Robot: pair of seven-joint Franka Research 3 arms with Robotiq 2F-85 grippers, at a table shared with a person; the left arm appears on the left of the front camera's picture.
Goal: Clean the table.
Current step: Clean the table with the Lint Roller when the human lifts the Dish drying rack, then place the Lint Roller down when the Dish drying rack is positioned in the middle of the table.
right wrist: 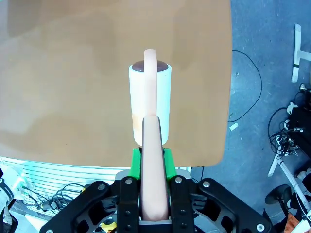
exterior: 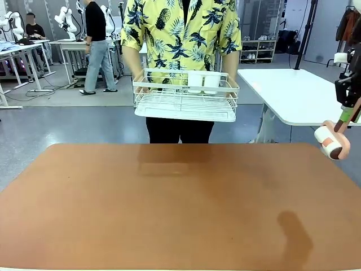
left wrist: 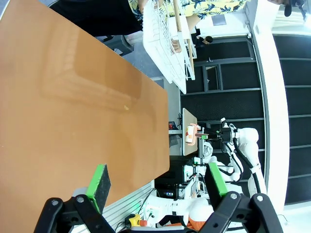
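We are looking at a lab. Cables (right wrist: 261,83) are lying on the grey floor (exterior: 67,124), long work tables (exterior: 22,52) are standing at the back, a person (exterior: 34,28) is sitting at one, and a shelf (exterior: 256,49) is standing far off.

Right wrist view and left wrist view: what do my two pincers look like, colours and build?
Both match. The right pincer has black linked fingers with round silver pivot bolts and bright green pads. The left pincer shows the same black linkage and thick green rectangular pads.
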